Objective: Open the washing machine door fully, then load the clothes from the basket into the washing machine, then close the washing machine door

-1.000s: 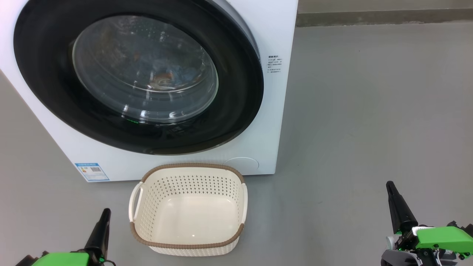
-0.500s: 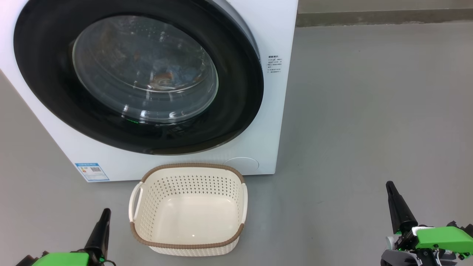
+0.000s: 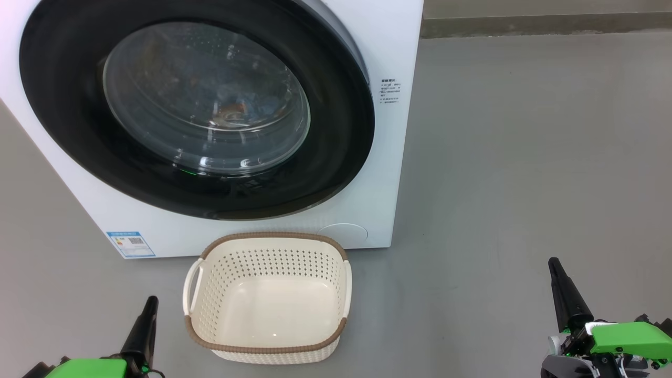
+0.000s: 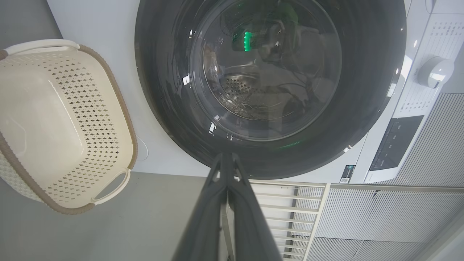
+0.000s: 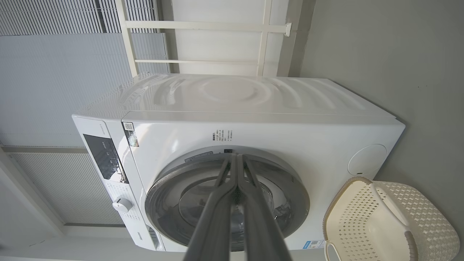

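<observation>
The washing machine (image 3: 391,157) stands white and boxy at the upper left. Its door (image 3: 338,131), with black rim and glass bowl, lies flat against the front. Through the glass I make out the clothes (image 3: 247,107) as blue and orange-brown fabric in the drum. The cream basket (image 3: 268,349) sits on the floor before the machine with nothing in it. My left gripper (image 3: 151,300) hangs shut, left of the basket. My right gripper (image 3: 553,261) hangs shut, far to the right. The left wrist view shows shut fingertips (image 4: 226,157) before the door (image 4: 156,90); the right wrist view shows the right gripper (image 5: 235,157) likewise shut.
Grey floor (image 3: 525,157) spreads wide to the right of the machine, up to a low wall base (image 3: 546,23). A control knob (image 4: 435,70) and dark panel (image 4: 395,143) sit on the machine's top band. A slatted wall (image 4: 398,217) stands behind.
</observation>
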You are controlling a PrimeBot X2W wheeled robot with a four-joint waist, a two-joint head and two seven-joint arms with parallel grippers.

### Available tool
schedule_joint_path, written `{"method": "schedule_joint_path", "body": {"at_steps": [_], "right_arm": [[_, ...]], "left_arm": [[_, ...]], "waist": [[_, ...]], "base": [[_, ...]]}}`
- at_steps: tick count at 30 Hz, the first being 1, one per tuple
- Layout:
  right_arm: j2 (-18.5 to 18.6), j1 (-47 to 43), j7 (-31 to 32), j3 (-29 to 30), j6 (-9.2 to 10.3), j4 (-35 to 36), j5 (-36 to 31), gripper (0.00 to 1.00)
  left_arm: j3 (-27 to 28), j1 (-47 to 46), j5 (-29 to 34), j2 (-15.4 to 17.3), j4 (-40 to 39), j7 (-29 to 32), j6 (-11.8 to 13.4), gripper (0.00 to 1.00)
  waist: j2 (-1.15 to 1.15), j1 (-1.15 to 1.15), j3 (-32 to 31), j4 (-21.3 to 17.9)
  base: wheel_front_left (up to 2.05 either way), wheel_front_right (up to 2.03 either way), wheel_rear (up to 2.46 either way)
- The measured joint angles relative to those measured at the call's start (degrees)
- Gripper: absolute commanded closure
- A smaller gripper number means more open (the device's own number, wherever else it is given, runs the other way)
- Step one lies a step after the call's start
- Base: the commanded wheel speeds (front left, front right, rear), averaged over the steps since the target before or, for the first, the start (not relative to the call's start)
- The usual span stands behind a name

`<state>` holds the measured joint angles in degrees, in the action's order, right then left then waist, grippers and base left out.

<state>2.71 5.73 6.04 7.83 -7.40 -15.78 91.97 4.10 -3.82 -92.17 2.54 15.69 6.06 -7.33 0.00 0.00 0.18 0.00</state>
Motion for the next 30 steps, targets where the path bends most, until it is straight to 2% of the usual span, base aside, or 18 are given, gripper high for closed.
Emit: {"method": "schedule_joint_path", "body": {"at_steps": [30], "right_arm": [[0.0, 0.0, 0.0, 0.0, 0.00, 0.0, 0.0, 1.00]], "left_arm": [[0.1, 0.0, 0.0, -0.2, 0.0, 0.1, 0.0, 1.00]], "waist": [[0.00, 0.00, 0.0, 0.0]], "base": [[0.00, 0.00, 0.00]]}}
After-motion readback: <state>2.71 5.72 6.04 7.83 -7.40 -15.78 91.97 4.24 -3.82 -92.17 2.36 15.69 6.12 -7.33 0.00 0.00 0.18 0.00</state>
